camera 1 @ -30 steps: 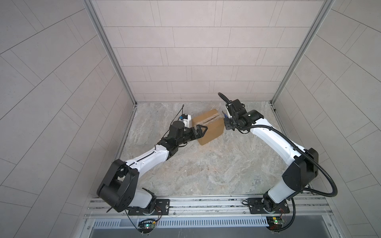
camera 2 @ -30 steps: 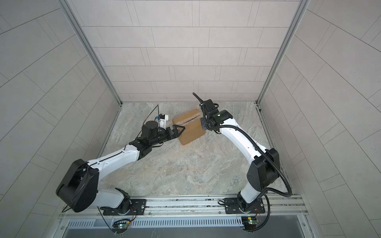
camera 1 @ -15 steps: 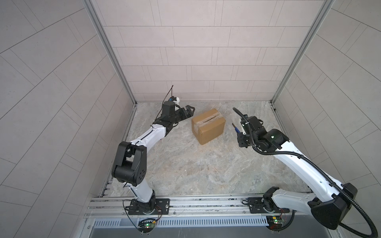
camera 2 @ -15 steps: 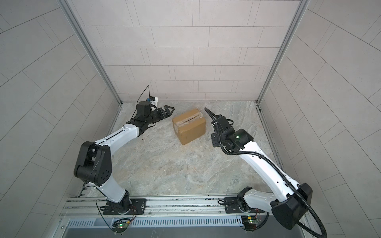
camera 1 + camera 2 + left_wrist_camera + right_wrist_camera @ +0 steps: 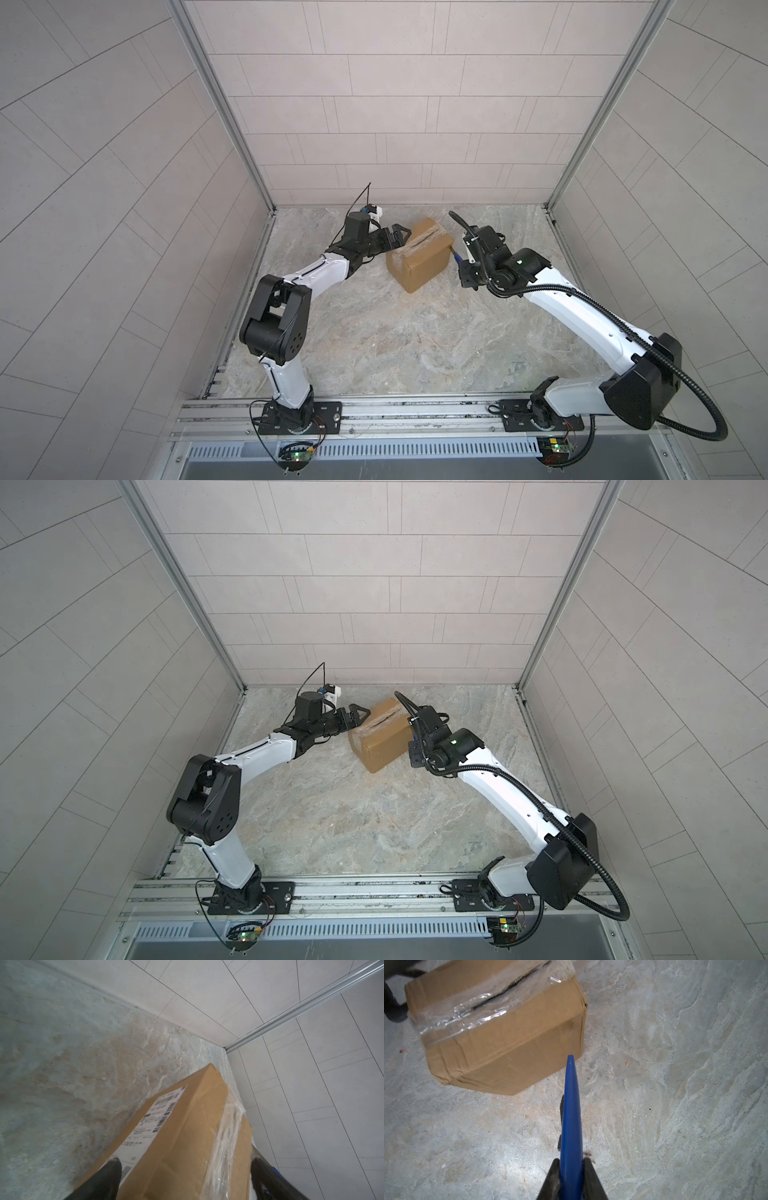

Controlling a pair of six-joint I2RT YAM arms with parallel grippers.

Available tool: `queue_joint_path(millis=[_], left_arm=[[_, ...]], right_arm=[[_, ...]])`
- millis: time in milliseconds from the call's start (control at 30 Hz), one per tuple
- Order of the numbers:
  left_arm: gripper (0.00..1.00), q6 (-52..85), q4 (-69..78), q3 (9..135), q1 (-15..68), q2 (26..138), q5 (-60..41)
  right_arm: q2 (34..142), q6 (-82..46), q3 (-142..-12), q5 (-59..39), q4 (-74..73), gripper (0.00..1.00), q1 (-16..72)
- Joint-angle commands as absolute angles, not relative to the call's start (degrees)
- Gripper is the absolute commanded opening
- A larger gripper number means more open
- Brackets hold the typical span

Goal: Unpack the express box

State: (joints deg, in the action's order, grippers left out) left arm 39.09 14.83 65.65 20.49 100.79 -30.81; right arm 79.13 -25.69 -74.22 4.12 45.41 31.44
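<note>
The express box [image 5: 419, 257] [image 5: 382, 737] is sitting on the marbled tabletop [image 5: 395, 332] toward its far middle, near the back wall [image 5: 395, 124], and is lying askew to that wall. Clear tape [image 5: 481, 1007] is running along its top flap seam and wrinkling down over one end. A dark gap is showing along the seam under the tape. A shipping label [image 5: 151, 1124] is lying on one long side face.

The left gripper [image 5: 185, 1165] [image 5: 395, 239] is standing wide open and straddling one end of the box, one finger on the label side and one on the opposite side. Whether either finger is touching the cardboard cannot be told.

The right gripper [image 5: 571, 1167] [image 5: 461, 262] is clamping a slim blue tool [image 5: 571, 1115]. The tool's tapered tip is pointing at the box's opposite end, just beside a lower corner. Contact there cannot be confirmed.
</note>
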Motion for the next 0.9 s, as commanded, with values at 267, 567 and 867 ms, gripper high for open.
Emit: queue_joint_path(millis=[267, 567, 867], left_arm=[[1.0, 46.81, 25.6, 53.61, 26.91, 91.2, -32.0], [0.99, 50.48, 27.98, 51.25, 31.47, 89.54, -29.57], [1.0, 43.77, 13.75, 52.12, 30.56, 84.05, -23.76]], right_arm=[[88.08, -19.85, -81.95, 1.06, 40.3, 0.0, 28.52], [93.86, -16.33, -88.32, -0.73, 41.7, 0.0, 26.79], [90.6, -15.67, -89.79, 2.1, 50.21, 0.0, 24.38]])
